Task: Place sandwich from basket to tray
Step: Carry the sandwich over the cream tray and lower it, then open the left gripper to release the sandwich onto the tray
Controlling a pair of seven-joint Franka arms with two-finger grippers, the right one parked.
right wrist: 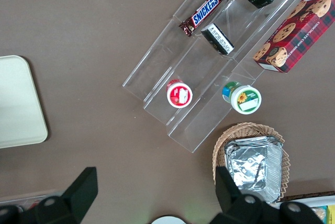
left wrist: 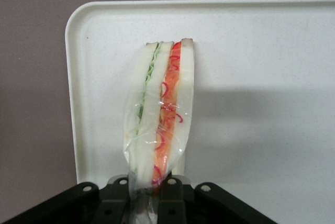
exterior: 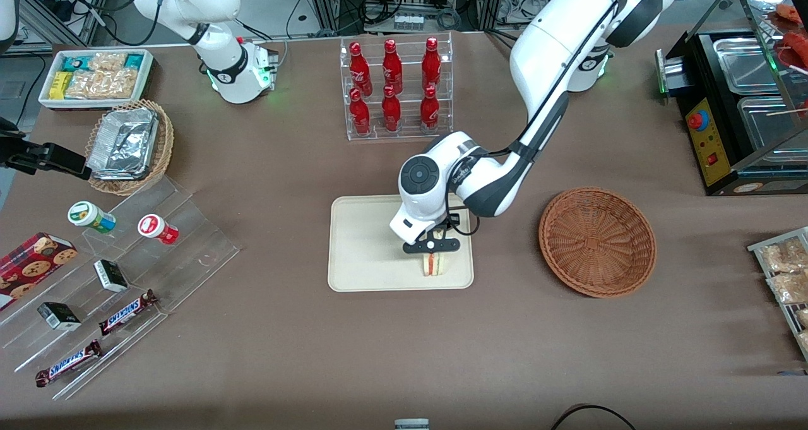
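Observation:
The sandwich [exterior: 432, 264], a wedge of white bread in clear wrap with green and red-orange filling, is over the cream tray [exterior: 366, 247], near the tray's edge closest to the front camera. My left gripper [exterior: 431, 252] is shut on its upper end. In the left wrist view the black fingers [left wrist: 170, 192] pinch the sandwich [left wrist: 162, 109], which hangs down against the tray [left wrist: 261, 77]. I cannot tell whether it rests on the tray. The reddish-brown basket [exterior: 596, 240] stands empty beside the tray, toward the working arm's end.
A clear rack of red bottles [exterior: 396, 89] stands farther from the camera than the tray. A stepped acrylic shelf with snacks [exterior: 126, 272] and a tan wicker basket with foil trays [exterior: 129, 146] lie toward the parked arm's end. A black food warmer [exterior: 738, 108] stands at the working arm's end.

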